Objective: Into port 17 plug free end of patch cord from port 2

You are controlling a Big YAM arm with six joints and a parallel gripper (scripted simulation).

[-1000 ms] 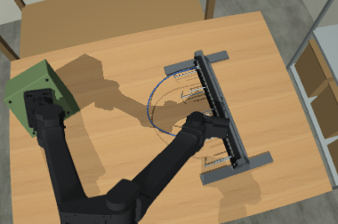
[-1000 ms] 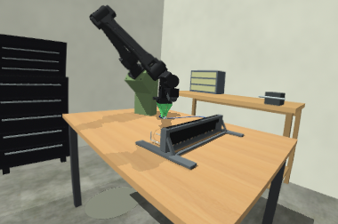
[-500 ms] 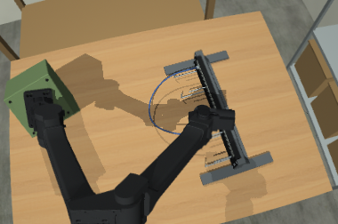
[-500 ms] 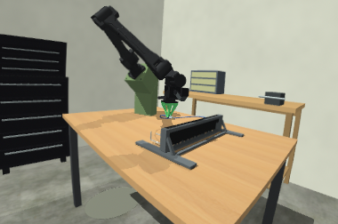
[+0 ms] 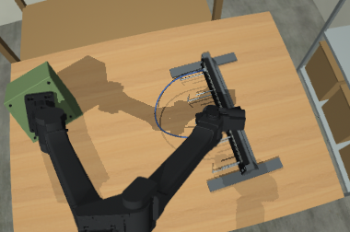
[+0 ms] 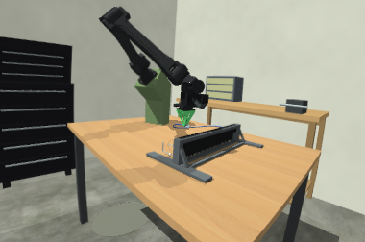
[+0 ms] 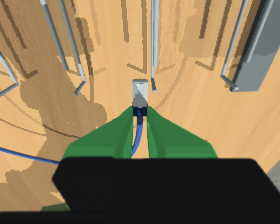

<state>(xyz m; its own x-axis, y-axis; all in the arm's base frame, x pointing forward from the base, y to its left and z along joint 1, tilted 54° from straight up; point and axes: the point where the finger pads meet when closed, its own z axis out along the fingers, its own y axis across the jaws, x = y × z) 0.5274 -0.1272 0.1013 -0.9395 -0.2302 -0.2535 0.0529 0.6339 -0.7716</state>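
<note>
Clearly, the gripper [image 5: 213, 114] [image 6: 184, 124] [image 7: 140, 111] is pinched on the plug [image 7: 140, 93], with the blue cord [image 5: 156, 109] [image 6: 206, 126] [image 7: 27, 155] looping left. The plug sits left of the rack [image 5: 250, 155] [image 6: 178, 153] [image 7: 267, 55], outside any jack. Alignment seems the step in hand; next calls for confirming port 17 and latch-up, then pushing straight without shoving the rack.
</note>
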